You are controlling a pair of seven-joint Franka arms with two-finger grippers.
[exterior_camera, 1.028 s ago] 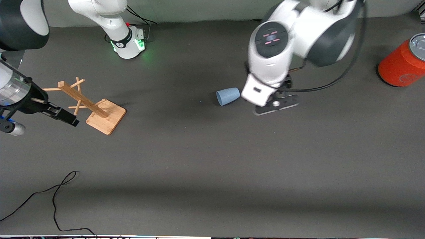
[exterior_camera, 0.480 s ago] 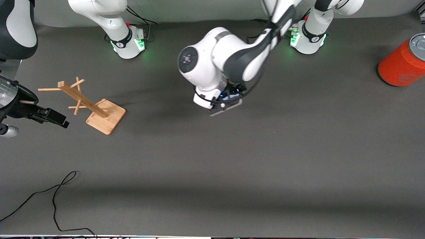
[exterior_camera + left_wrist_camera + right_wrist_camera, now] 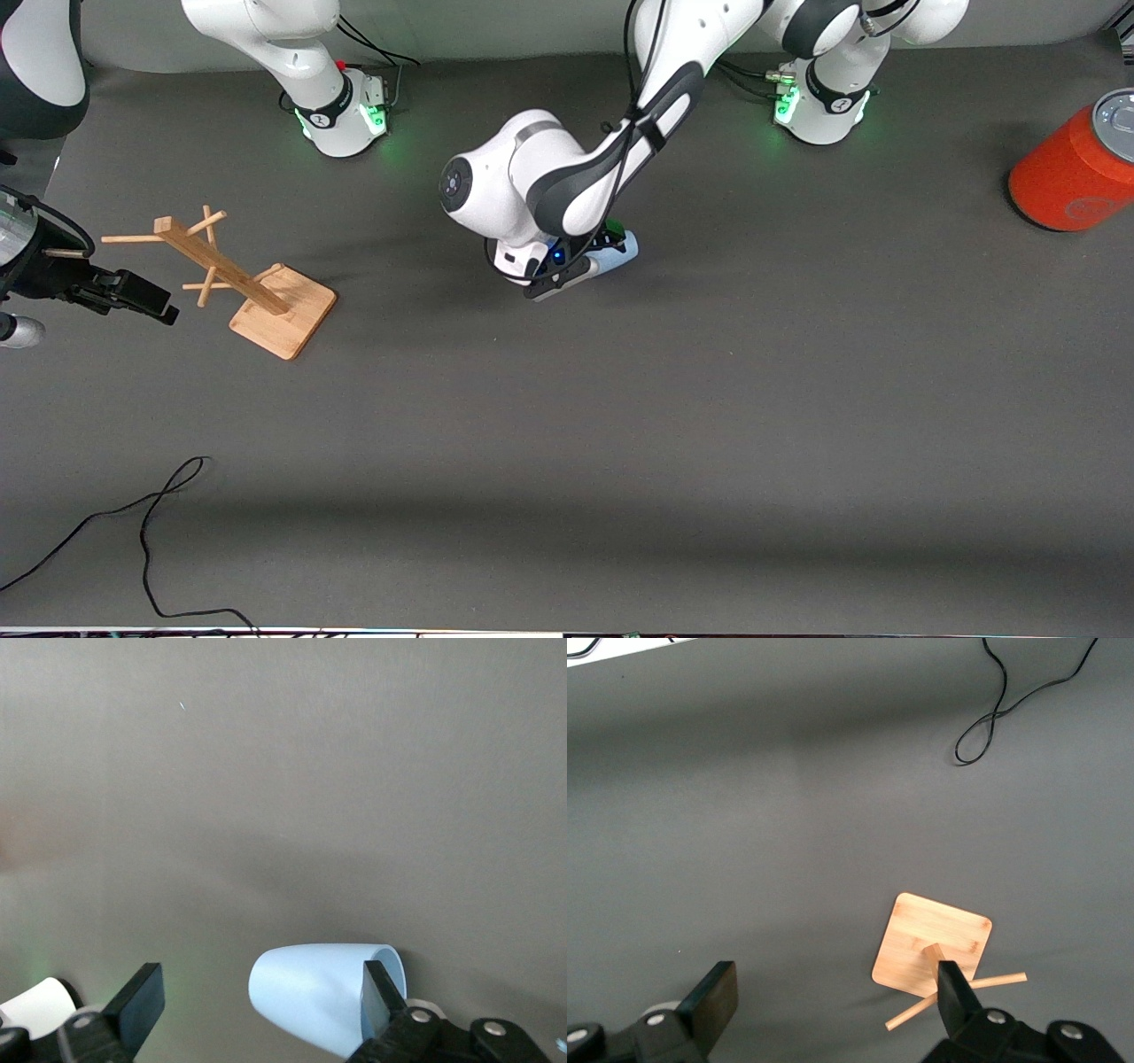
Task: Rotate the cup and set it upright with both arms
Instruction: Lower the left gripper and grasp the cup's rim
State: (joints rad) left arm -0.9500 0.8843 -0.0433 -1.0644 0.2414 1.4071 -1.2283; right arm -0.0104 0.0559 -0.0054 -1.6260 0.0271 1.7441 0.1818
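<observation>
The pale-blue cup (image 3: 306, 992) lies on its side on the dark table mat. In the front view only its end (image 3: 625, 245) shows from under the left arm's hand. My left gripper (image 3: 259, 997) is open and low over the cup, also seen in the front view (image 3: 574, 267). The cup lies below the fingers; in the wrist view one finger (image 3: 376, 990) overlaps its open end, with a wide gap to the other. My right gripper (image 3: 149, 301) is open and empty, and waits in the air beside the wooden rack; its wrist view (image 3: 833, 994) shows nothing between the fingers.
A wooden peg rack (image 3: 259, 292) on a square base (image 3: 935, 942) stands toward the right arm's end. A large orange-red can (image 3: 1067, 177) lies toward the left arm's end. A black cable (image 3: 151, 523) lies near the front camera's edge.
The left arm swung from beside the cup across it and came down, so its open gripper is now above the cup. The right gripper drew back slightly from the rack.
</observation>
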